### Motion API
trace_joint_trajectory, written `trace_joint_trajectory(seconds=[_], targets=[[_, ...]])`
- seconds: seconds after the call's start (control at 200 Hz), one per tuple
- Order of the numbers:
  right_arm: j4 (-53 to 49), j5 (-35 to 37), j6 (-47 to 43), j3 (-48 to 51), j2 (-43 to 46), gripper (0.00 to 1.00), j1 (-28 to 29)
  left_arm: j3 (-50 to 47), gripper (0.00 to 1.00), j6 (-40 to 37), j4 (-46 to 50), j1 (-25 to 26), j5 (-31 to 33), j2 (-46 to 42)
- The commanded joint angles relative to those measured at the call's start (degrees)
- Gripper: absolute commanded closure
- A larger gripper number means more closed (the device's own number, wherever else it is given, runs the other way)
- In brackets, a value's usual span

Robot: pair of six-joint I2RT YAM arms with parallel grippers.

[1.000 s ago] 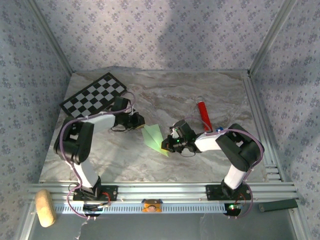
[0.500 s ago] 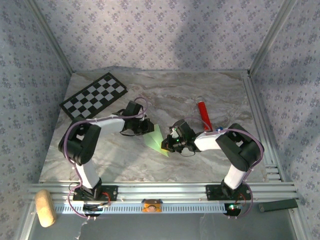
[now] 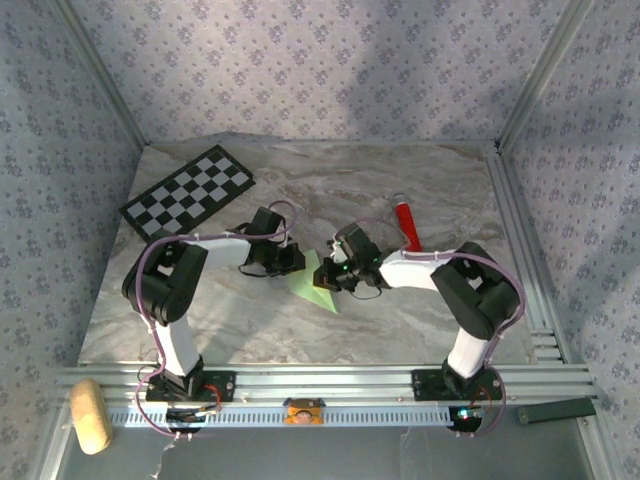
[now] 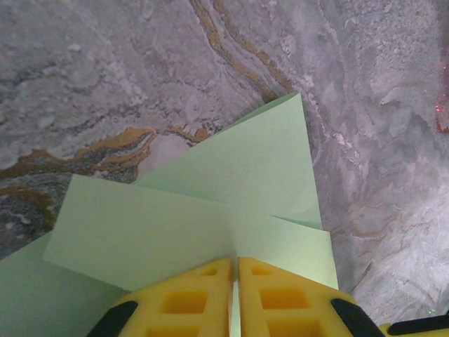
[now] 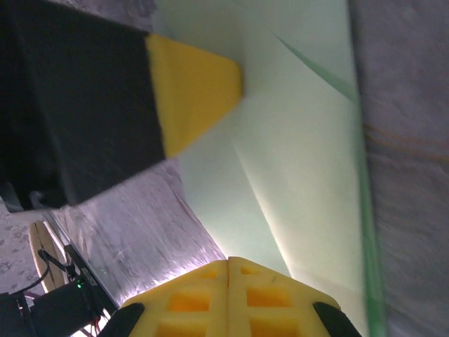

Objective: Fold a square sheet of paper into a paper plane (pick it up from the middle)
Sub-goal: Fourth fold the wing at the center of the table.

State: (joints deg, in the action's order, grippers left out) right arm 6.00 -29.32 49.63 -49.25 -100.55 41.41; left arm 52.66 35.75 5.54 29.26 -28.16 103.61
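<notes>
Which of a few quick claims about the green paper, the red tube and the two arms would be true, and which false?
1. The green paper sits between the left end effector and the right end effector. True.
2. The red tube lies on the checkerboard. False: it lies on the marble table, well right of the checkerboard.
3. The left end effector is wide open. False: it is shut on the paper.
4. The paper shows folds. True.

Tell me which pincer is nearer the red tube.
Right. The right pincer sits on the green paper at its tube-side edge, left of the red tube. The left pincer is at the paper's far side, farther away.
</notes>
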Motion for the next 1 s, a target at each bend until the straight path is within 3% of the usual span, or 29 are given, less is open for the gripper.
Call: trace_joint_trajectory(seconds=[0.0, 0.215, 0.64, 0.835, 0.995], targets=[[-3.30, -1.67, -2.15, -3.51, -4.39, 0.97, 0.16, -1.26, 0.89, -1.32, 1.14, -0.19, 0.13, 0.01], [-6.00, -0.45, -3.67, -2.41, -7.67, 0.96, -0.37, -0.94, 0.89, -1.14, 1.22, -0.47, -0.07, 0.19], [-5.21, -0.01, -4.30, 8.41, 2.37, 0.92, -0.93, -1.95, 0.90, -0.94, 0.17, -1.92, -1.12, 1.32], [-3.76, -0.39, -3.80, 14.03, 11.54, 0.90, -1.51, -2.85, 0.89, -0.25, -0.87, -1.92, -1.68, 1.33], [-7.62, 5.59, -1.20, 16.53, 20.89, 0.82, -1.77, -3.18, 0.89, 0.82, -1.00, -1.63, -2.17, 1.08]])
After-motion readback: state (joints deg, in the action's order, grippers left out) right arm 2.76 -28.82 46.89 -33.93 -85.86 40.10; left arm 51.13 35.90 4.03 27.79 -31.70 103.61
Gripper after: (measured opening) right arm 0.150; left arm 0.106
